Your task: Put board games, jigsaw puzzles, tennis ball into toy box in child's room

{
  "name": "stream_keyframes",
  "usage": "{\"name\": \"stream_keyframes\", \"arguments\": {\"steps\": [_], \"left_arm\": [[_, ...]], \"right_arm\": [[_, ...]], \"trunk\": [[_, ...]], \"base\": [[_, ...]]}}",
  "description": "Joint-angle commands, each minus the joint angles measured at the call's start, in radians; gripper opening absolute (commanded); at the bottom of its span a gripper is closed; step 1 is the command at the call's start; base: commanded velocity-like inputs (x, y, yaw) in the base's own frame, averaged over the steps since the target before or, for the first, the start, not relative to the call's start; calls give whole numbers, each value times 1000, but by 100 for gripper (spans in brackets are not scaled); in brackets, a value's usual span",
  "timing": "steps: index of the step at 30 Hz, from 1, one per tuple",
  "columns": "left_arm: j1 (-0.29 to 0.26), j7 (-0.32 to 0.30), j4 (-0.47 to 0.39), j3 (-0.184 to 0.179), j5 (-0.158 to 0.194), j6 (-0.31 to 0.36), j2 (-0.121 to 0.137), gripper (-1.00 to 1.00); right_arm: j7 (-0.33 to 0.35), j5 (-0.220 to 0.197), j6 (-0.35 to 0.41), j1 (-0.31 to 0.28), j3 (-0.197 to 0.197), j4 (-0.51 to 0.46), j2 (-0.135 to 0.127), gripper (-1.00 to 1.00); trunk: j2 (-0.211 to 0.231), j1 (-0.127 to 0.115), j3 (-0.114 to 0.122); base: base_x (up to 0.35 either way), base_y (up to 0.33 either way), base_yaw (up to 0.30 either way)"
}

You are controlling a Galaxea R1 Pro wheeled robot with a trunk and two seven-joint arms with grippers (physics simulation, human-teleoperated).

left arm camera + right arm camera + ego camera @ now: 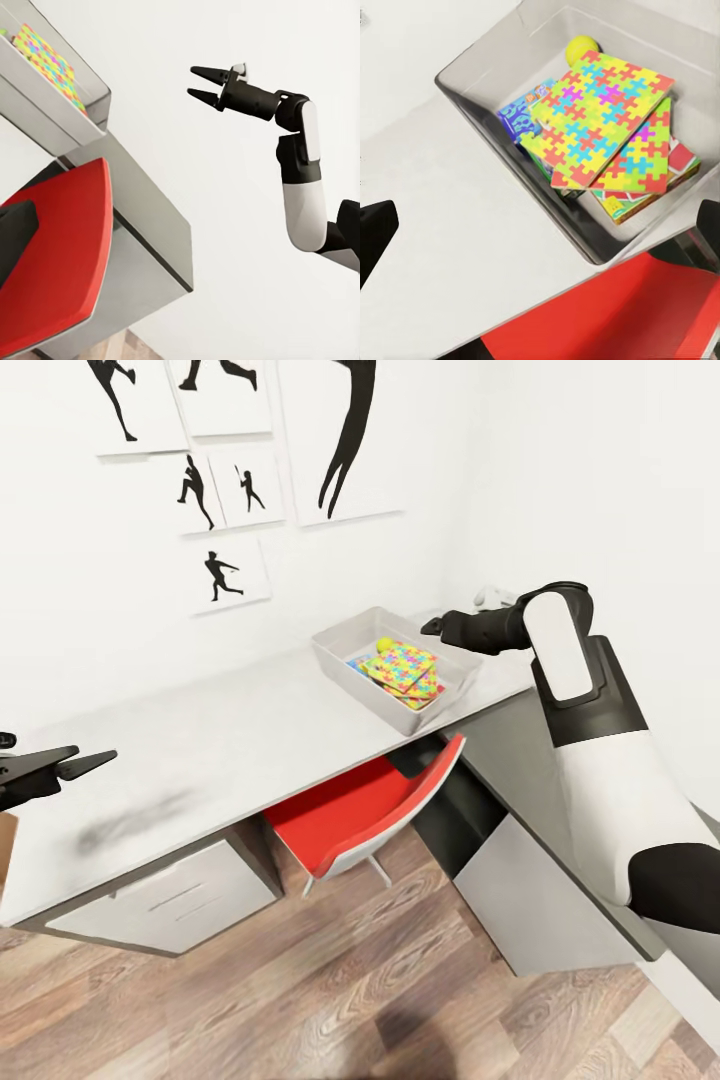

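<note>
Nearest us lies a wood-plank floor [300, 1000], and just beyond it a red chair [365, 810] is tucked under the table [200, 760], a long pale grey desk top whose surface is bare apart from the toy box [345, 660] at its far right end. At the near left our left gripper [85, 764] hangs over the table edge, its two dark fingers wide apart and holding nothing. Farther right, our right gripper [196, 82] hovers just above the far rim of the toy box, fingers parted, empty and touching nothing. Inside the box, in the right wrist view, we see the two jigsaw puzzles [604, 112] stacked on top, slightly fanned, with the tennis ball [582, 49] tucked in the far corner behind them. A blue board game [519, 116] pokes out on the left under the puzzles, and a red, green and yellow board game [682, 161] shows beneath on the right. We judge the task close to done: ball, both puzzles and at least two games are in; we cannot tell whether the third game lies hidden under the pile. On the far wall hang black sports-silhouette pictures [215, 490]
</note>
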Motion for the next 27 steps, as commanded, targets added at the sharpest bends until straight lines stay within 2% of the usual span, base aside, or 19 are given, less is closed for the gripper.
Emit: {"name": "stream_keyframes", "arguments": {"steps": [1,24,26,27], "left_arm": [[-1,-4,0,0,-1,11,0,100],[-1,-4,0,1,-5,11,0,100],[-1,-4,1,0,-7,11,1,100],[-1,-4,2,1,-9,10,1,100]], "right_arm": [[-10,-10,1,-1,3,-1,-1,100],[-11,-9,1,-2,0,-1,-4,100],[-11,-9,1,-2,-1,-1,-7,100],[-11,-9,1,-2,-1,-1,-18,100]], "trunk": [[-2,1,0],[-2,1,38],[-2,1,41],[-2,1,43]], "base": [[-37,0,-4],[-4,0,0],[0,0,0],[0,0,0]]}}
